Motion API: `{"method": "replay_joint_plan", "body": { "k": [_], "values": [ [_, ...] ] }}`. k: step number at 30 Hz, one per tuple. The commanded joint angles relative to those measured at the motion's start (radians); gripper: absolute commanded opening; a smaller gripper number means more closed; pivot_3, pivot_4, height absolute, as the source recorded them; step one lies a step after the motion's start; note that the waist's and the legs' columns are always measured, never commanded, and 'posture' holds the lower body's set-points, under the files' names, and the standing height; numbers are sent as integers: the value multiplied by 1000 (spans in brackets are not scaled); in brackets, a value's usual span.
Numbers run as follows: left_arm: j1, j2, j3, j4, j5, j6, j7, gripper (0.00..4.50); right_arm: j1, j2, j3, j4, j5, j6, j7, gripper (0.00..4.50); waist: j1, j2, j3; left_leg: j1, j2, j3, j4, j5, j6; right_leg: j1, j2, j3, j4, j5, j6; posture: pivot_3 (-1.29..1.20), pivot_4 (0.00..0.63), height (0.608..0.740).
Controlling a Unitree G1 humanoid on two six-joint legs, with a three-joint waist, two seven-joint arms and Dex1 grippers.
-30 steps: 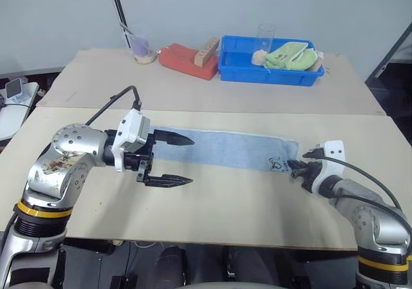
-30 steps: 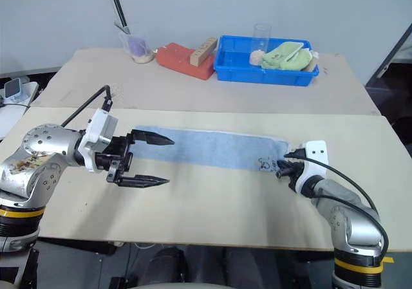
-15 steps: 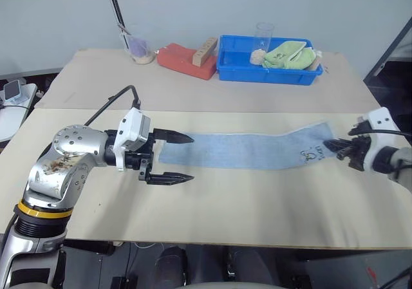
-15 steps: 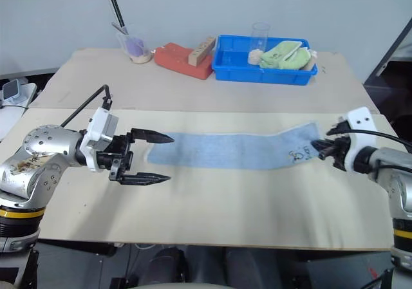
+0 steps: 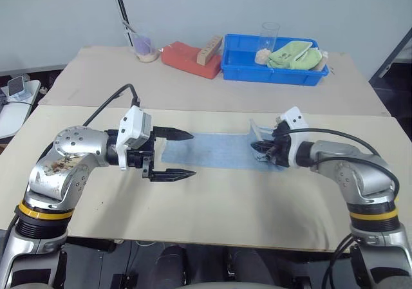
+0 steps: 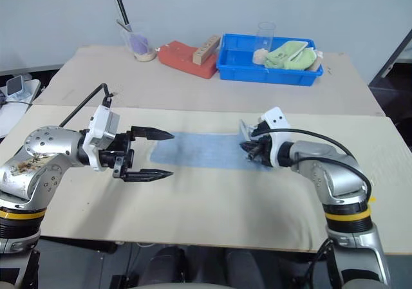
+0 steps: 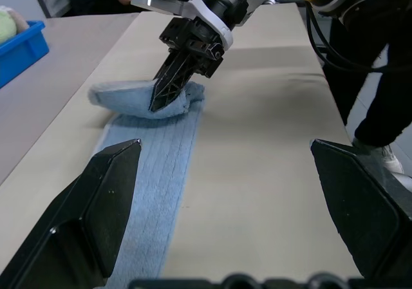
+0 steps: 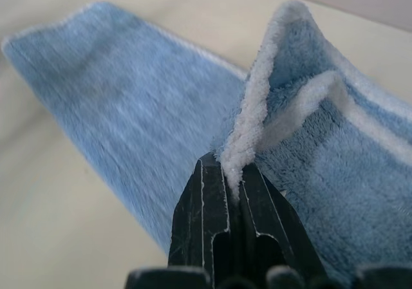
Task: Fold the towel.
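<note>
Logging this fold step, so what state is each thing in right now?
towel: flat on table, one end lifted and doubled back
right gripper: shut on towel's edge
left gripper: open, empty, by towel's other end
blue bin: holding green cloth
</note>
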Motion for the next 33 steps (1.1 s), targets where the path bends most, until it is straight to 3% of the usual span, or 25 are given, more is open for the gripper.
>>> {"method": "replay_joint_plan", "body": {
  "k": [1,9,14,18,24,33],
  "values": [
    [8,7,26,-38,-11,-1,21,4500,-17,26,4,-23,10,20,-20,16,0,0,0,0,0,0,0,0,0,0,0,0,0,0,0,0,150,656],
    [32,8,34,-25,-3,21,70,4500,-18,79,20,-60,25,46,-32,2759,-2,0,0,0,0,0,0,0,0,0,1,0,0,0,0,0,150,656],
    [75,-23,54,10,62,0,182,4500,-26,52,42,-124,46,43,19,4473,-4,0,0,0,0,-1,-1,0,0,0,1,0,0,0,0,0,150,656],
    [210,-76,129,-54,63,73,363,4500,-22,-80,134,-170,-60,-132,111,4473,-5,1,0,1,1,-1,-2,0,0,0,0,0,0,0,0,0,150,656],
    [372,-312,258,-143,7,206,726,4500,-40,-111,142,-138,-95,-243,172,4473,-3,-1,0,1,1,-2,-1,0,0,1,-1,0,0,0,1,0,150,656],
    [361,-562,267,-158,-6,446,1109,4500,-90,-147,169,-90,-120,-339,308,4473,1,-1,1,0,0,-3,0,0,0,2,-2,0,-1,1,2,0,150,656]
  ]
}}
